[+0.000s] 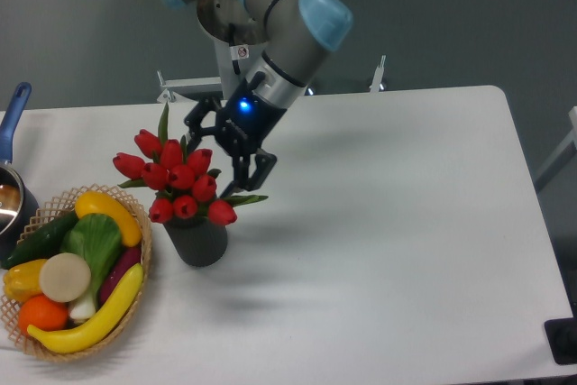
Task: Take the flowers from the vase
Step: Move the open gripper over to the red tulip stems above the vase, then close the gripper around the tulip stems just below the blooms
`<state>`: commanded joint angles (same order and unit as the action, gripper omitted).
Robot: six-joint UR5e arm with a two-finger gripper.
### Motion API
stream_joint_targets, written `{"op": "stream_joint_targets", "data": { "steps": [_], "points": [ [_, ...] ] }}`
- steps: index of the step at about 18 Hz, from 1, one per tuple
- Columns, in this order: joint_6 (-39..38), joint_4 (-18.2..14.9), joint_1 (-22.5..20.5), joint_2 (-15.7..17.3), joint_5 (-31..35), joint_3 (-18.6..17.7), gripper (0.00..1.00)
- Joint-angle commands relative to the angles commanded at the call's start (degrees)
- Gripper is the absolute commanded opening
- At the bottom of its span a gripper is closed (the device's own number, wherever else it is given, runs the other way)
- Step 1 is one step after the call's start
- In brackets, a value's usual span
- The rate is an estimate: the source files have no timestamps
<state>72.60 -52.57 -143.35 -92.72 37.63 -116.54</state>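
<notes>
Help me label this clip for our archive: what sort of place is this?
Probably a robot lab or test bench, not a home: an industrial arm's gripper works over a plain white table with staged props, red flowers in a vase and a basket of toy-like vegetables.

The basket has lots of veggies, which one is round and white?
The pale round slice in the wicker basket, lying between the green vegetable and the orange. Everything else there is yellow, green, purple or orange.
</notes>
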Motion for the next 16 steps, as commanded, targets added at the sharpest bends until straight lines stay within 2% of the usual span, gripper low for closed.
{"op": "stream_joint_targets", "data": {
  "steps": [4, 8, 9, 12, 13, 14, 16],
  "points": [
    [0.0, 2.6, 0.9, -2.1, -1.5, -0.2, 1.0],
    [0.0, 3.0, 0.9, -2.6, -1.9, -0.8, 0.98],
    [0.0, 2.9, 0.9, -2.5, -1.9, -0.9, 0.83],
    [-0.1, 2.9, 0.8, -1.7, -1.9, -1.7, 0.27],
    [-0.3, 2.9, 0.7, -1.5, -1.9, -1.7, 0.13],
    [-0.4, 2.9, 0.7, -1.0, -1.9, -1.7, 0.03],
    [-0.6, 2.9, 0.7, -0.1, -1.9, -1.7, 0.0]
  ]
}}
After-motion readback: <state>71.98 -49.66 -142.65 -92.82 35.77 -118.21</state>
